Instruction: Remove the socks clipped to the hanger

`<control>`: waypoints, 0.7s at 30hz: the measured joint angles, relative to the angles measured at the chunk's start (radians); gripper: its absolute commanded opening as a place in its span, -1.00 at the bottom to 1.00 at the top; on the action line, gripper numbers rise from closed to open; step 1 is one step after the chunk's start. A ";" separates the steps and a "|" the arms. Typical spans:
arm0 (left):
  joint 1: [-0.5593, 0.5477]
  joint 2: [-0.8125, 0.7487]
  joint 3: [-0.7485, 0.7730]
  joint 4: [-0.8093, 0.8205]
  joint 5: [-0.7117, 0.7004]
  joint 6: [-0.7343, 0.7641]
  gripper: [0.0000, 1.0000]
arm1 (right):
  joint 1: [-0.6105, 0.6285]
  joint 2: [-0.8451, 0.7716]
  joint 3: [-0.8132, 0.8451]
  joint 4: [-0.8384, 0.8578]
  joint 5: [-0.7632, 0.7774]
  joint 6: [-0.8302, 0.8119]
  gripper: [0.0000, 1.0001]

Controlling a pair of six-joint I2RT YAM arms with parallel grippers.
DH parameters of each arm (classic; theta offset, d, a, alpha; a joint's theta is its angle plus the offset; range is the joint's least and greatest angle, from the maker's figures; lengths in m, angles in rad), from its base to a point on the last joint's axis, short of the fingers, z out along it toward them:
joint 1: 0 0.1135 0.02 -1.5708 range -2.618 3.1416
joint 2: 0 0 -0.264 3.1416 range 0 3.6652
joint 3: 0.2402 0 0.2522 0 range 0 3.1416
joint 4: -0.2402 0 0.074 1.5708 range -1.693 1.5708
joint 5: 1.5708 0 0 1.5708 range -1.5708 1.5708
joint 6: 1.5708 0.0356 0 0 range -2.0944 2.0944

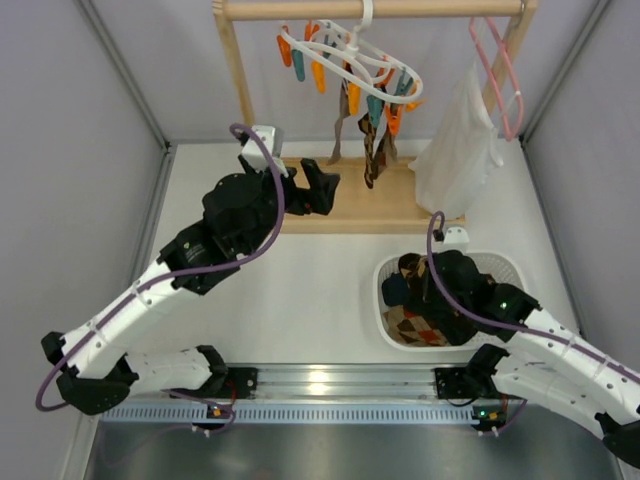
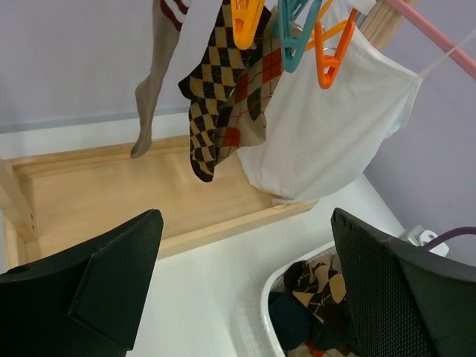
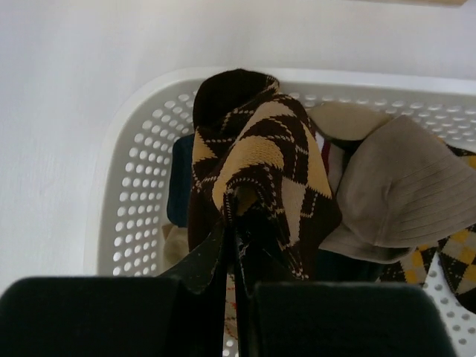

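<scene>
Right gripper [image 3: 236, 216] pinches an argyle sock [image 3: 268, 149] in the basket [image 3: 126, 186].
Its fingers are closed tight on the brown-and-tan fabric. The left gripper [image 2: 245, 222], spread wide and empty, faces socks [image 2: 223, 97] hanging from clips on the white hanger [image 1: 345, 55], which hangs on the wooden rack [image 1: 360, 210].

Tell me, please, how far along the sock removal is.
Done: several socks lie in the white basket. In hand: the right pincer is shut on a brown argyle sock over that basket. Left: argyle socks and a thin tan sock hang clipped to the hanger, with the open left pincer facing them.
</scene>
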 measured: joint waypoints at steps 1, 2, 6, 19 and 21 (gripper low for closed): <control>0.000 -0.031 -0.028 0.000 -0.004 -0.003 0.96 | 0.000 -0.008 -0.013 -0.001 -0.013 0.008 -1.00; 0.000 -0.060 -0.055 0.000 -0.008 -0.004 0.97 | 0.000 -0.019 -0.021 -0.003 -0.027 0.016 -1.00; 0.000 -0.167 -0.165 -0.001 -0.032 -0.016 0.97 | 0.000 -0.082 -0.034 -0.002 -0.082 0.034 -0.96; 0.000 -0.399 -0.352 -0.054 -0.026 -0.048 0.96 | 0.000 -0.082 -0.114 0.010 -0.249 0.084 0.19; 0.000 -0.414 -0.352 -0.080 -0.025 -0.042 0.97 | 0.000 -0.114 -0.084 -0.020 -0.245 0.080 0.44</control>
